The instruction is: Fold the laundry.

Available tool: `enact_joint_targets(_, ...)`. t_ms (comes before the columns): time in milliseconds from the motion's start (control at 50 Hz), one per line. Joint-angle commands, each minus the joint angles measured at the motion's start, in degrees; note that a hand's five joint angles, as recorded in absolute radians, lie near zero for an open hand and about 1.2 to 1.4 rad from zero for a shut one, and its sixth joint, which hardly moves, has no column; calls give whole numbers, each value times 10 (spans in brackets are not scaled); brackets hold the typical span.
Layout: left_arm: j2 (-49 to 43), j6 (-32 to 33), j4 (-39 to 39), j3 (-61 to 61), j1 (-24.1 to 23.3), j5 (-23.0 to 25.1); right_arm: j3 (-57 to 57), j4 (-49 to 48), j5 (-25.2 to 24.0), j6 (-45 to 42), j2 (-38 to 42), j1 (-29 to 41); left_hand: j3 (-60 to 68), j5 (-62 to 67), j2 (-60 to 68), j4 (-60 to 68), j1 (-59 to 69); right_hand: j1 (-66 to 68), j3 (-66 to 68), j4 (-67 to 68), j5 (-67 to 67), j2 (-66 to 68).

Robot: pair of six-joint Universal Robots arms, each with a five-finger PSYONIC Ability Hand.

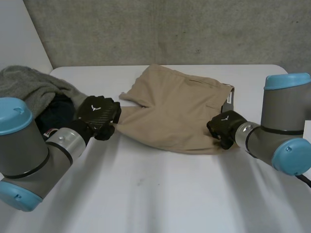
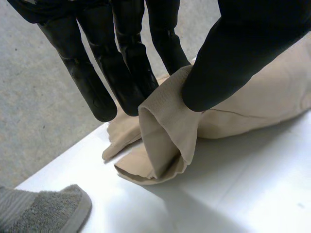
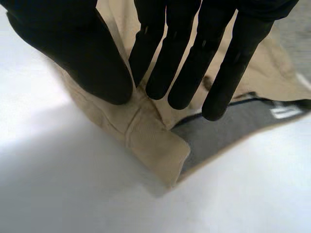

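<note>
**Left hand** (image 1: 99, 114): at the leg end of the shorts (image 1: 170, 111), the end nearest the pile of other laundry. In its wrist view the thumb (image 2: 233, 58) presses a raised roll of tan hem (image 2: 165, 126) against the nearly straight fingers (image 2: 126, 73). Closed to a pinch, cloth between thumb and fingers. The hold looks meant to lift this end clear of the table so it can be carried over.

**Right hand** (image 1: 224, 127): at the opposite end, on the near corner of the waistband. In its wrist view the thumb (image 3: 87, 53) and fingers (image 3: 160, 63) come together over a ridge of waistband (image 3: 146, 136). Narrow pinch, nothing else held. The grey inside of the waistband and a small label show just beyond the fingertips. Holding both ends at once probably keeps the cloth taut and square for the fold.

**Shorts**: tan, lying mostly flat across the middle of the table (image 1: 160, 194), waistband toward the right arm, leg toward the left. Cloth soft and liable to sag between the two pinches.

**Grey towel** (image 1: 29, 85): heaped at the table's far left edge, beside the left arm, apart from the shorts. A corner lies near the left hand (image 2: 43, 211).

**Dark garment** (image 1: 56, 114): tucked under the grey towel, untouched.

**Progress**: judged early; the fold is not yet made.
</note>
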Motion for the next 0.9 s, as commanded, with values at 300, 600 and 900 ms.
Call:
enact_joint_targets(300, 126, 214, -528, -51, 6, 72, 257, 195, 1, -268, -235, -57, 113, 122, 113, 110, 144, 200, 123, 119, 128, 123)
enact_joint_targets(600, -75, 157, -242, 231, -47, -16, 94, -28, 50, -63, -127, -26, 113, 122, 113, 110, 144, 200, 123, 119, 128, 123)
enact_joint_targets(900, -444, 50, -50, 669, -62, -96, -85, -403, 163, -34, 112, 6, 113, 122, 113, 110, 144, 200, 123, 119, 128, 123)
